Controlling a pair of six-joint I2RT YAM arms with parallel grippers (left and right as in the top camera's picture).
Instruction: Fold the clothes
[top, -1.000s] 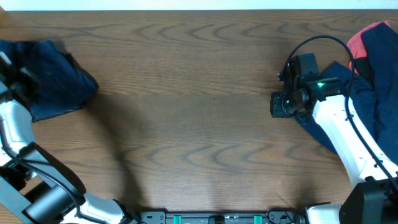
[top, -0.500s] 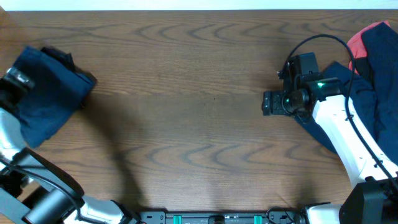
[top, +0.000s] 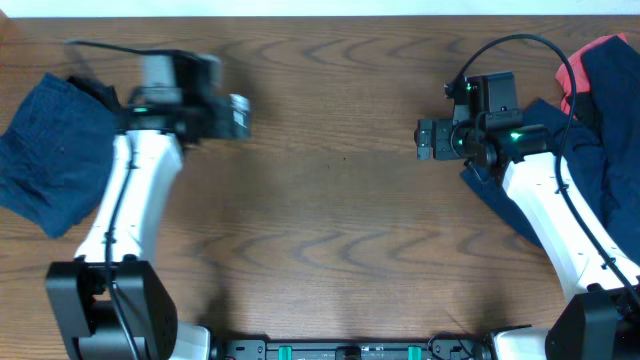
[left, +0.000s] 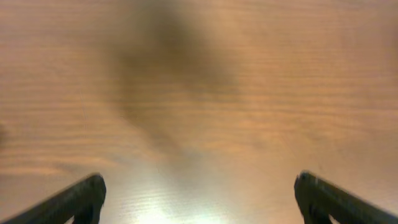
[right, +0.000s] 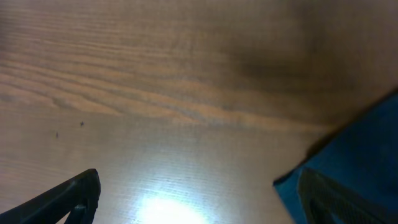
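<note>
At the near edge of the surface (top: 320, 260), 2 white arms rise from their bases. The left arm (top: 125, 220) runs up just beside the navy garment (top: 50, 150), on the side of it that faces the middle of the surface. That garment lies crumpled and flat on the wood, with no finger touching it. Just past its far inner corner the left hand (top: 235, 115) hangs over bare wood and is blurred in the overhead view. The left wrist view shows it released: its 2 fingers (left: 84, 196) stand wide apart with only wood grain between them.

Well apart from the navy garment, across the bare middle, the right arm (top: 545, 210) lies over the edge of a second heap, the navy pile (top: 605, 150). The right hand (top: 425, 140) points back toward the navy garment and is likewise released. In the right wrist view its 2 fingers (right: 78, 196) are spread with nothing held, and a corner of the navy pile (right: 354, 155) lies just beside one of them. A black cable (top: 520, 42) loops above this hand.

Farthest off, at the corner of the pile most distant from the navy garment, a red piece (top: 585, 60) shows beneath the dark cloth.
</note>
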